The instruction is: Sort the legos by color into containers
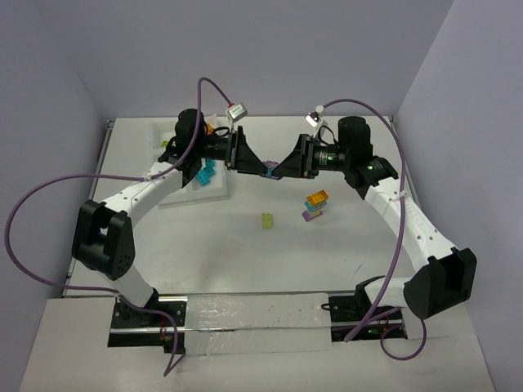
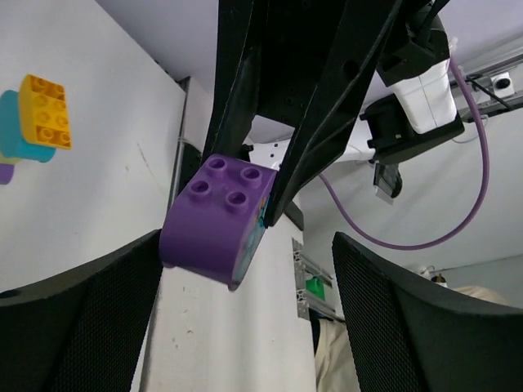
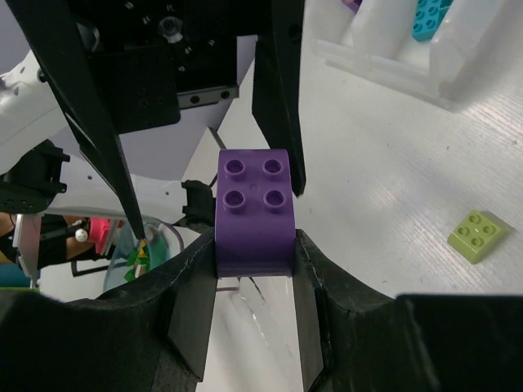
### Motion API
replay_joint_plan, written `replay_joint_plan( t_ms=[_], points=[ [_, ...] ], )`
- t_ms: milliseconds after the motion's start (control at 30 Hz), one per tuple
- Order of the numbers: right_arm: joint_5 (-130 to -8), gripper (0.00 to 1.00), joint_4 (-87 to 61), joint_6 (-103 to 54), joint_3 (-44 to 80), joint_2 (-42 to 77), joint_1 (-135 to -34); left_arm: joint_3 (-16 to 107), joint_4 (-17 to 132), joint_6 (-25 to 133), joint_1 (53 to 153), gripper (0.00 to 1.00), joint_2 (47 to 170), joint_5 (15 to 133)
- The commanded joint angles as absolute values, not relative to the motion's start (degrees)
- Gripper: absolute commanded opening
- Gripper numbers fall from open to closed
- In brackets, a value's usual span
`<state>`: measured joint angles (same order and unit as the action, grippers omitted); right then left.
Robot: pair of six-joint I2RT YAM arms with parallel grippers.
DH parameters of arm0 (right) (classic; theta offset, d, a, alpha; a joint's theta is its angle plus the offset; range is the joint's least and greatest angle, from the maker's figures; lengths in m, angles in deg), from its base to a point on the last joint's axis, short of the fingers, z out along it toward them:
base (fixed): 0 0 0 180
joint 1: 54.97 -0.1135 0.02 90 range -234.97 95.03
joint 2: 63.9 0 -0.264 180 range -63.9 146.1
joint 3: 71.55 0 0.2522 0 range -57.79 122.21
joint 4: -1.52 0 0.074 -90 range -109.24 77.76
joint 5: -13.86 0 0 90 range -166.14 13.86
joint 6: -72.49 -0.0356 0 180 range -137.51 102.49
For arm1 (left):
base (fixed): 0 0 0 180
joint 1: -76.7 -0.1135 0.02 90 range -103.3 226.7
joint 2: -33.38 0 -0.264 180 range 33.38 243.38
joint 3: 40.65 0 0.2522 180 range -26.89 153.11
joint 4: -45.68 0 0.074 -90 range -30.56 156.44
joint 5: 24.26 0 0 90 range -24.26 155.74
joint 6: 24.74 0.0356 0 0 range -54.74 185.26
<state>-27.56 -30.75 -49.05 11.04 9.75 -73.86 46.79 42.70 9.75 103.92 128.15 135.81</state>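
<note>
Lego [image 3: 254,204], purple, tight in right hand [image 3: 254,255]; left hand [image 2: 247,253] wide opposite.

Both arms are built alike, with white shells along the long links and chunky black housings at the joints. The left arm [image 1: 143,189] fills the left of the top view and the right arm [image 1: 417,229] the right. Each stands on a black base [image 1: 135,314] at the bottom edge. A purple cable [image 2: 485,159] trails loosely along each arm up to a small silver-grey camera box [image 1: 237,110] near the top centre; the left box bears a red mark. A green light [image 1: 369,166] glows on the right arm's black wrist housing. The fingers [image 2: 82,322] are black, with a fine dotted texture in the lower corners of the left wrist view. At the top of the right wrist view, small round screw heads [image 3: 167,26] sit in a black block.
</note>
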Motion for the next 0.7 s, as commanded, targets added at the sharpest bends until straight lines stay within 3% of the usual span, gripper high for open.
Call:
replay_joint_plan(
  t_ms=[0, 133, 267, 367, 433, 467, 500, 533, 567, 600, 667],
  points=[
    [-26.0, 0.0, -28.9, -47.5, 14.5, 9.9, -74.7, 46.8, 35.5, 6.4, 105.2, 0.87, 129.8, 138.3],
    [-26.3, 0.0, -29.2, -47.2, 14.7, 10.1, -74.8, 47.0, 35.2, 6.0, 105.4, 0.82, 130.3, 138.7],
    [-26.9, 0.0, -29.2, -47.2, 14.4, 10.3, -74.8, 47.3, 33.8, 5.0, 105.4, 0.64, 130.3, 138.7],
    [-27.9, 0.0, -29.1, -47.4, 14.2, 10.4, -74.9, 47.1, 33.4, 4.9, 105.4, 0.22, 130.4, 138.2],
    [-28.7, 0.04, -29.9, -47.2, 14.4, 10.4, -74.8, 46.8, 33.1, 4.5, 105.4, 0.08, 130.7, 138.2],
    [-29.3, 0.14, -30.6, -47.0, 14.5, 10.5, -74.8, 46.4, 32.6, 4.3, 105.4, 0.01, 130.8, 138.2],
    [-30.1, 0.27, -31.3, -46.7, 14.6, 10.3, -74.8, 46.2, 32.1, 3.6, 105.4, 0.0, 130.7, 138.2],
    [-30.2, 0.27, -31.3, -46.5, 14.6, 10.3, -74.9, 46.2, 31.4, 3.6, 105.4, 0.0, 130.7, 138.2],
    [-31.9, 0.57, -32.7, -45.8, 14.9, 10.1, -74.8, 45.8, 30.9, 3.2, 105.1, 0.0, 130.4, 138.2],
    [-34.1, 0.75, -34.2, -45.4, 15.2, 9.8, -74.8, 45.9, 31.4, 4.0, 104.6, 0.0, 130.0, 138.1],
    [-37.5, 0.85, -35.9, -44.7, 15.4, 9.1, -74.8, 46.2, 34.5, 6.3, 103.6, 0.0, 129.4, 138.0]
  ],
)
